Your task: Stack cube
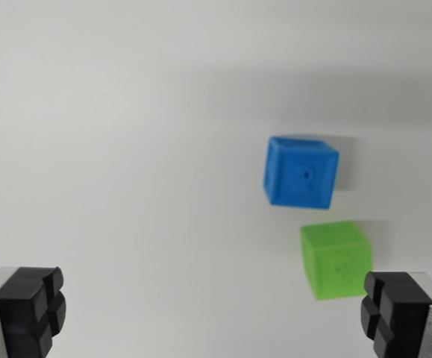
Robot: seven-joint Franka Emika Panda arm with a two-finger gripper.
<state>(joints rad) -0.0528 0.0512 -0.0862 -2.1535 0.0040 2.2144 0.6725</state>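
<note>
My tool point(216, 313) hung wide open and empty, ready for the green cube point(336, 259) near the blue cube point(301, 172).

We see a plain white table point(126, 149) carrying two cubes toward the wrist view's right. A blue cube point(300, 172) sits farther up, and a green cube point(335, 259) lies just below it, apart.

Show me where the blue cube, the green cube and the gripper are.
blue cube point(301, 172): wrist view, on its front face.
green cube point(336, 260): wrist view, on its front face.
gripper point(212, 313): wrist view, midway between its two black fingertips.
</note>
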